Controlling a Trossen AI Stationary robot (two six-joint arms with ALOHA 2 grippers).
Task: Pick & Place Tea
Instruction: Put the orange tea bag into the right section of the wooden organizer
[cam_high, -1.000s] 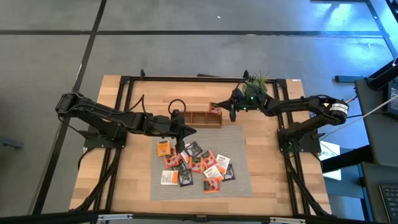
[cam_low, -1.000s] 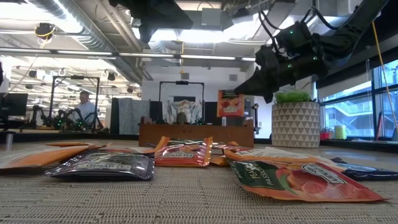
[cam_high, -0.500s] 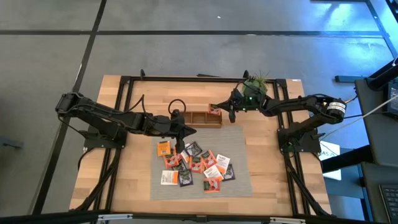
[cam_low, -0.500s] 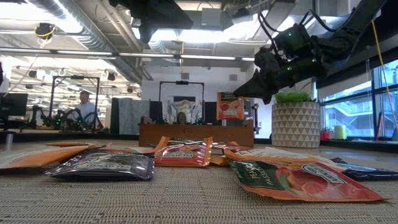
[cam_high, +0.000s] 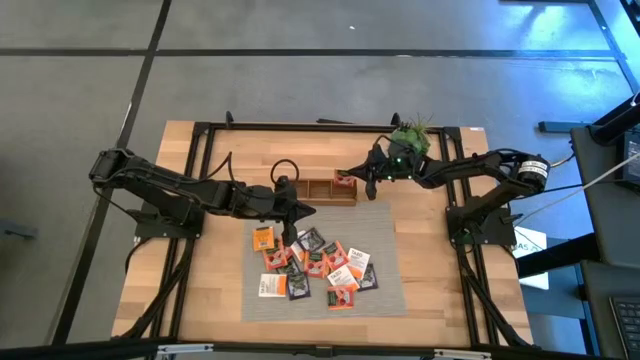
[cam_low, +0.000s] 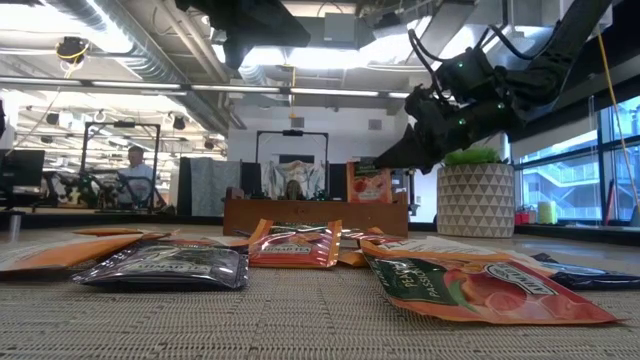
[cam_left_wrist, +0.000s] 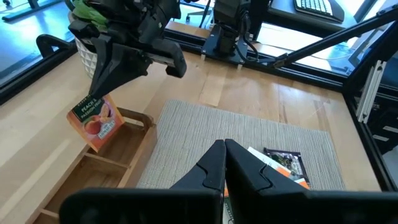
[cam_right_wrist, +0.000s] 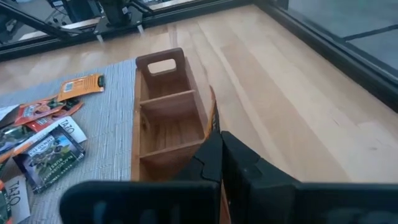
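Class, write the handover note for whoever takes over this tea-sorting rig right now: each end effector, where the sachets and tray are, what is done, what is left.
Right end effector: shut on an orange peach sachet, held at the end compartment of the wooden tray nearest that arm, not released.
Left end effector: shut, empty, waiting above the mat edge of the sachet pile.
Tray: at the far edge of the grey mat; its other two compartments look empty in the right wrist view.
Done: one sachet lifted and brought to the tray.
Left: release it, then move the remaining orange, black and white sachets from the mat.
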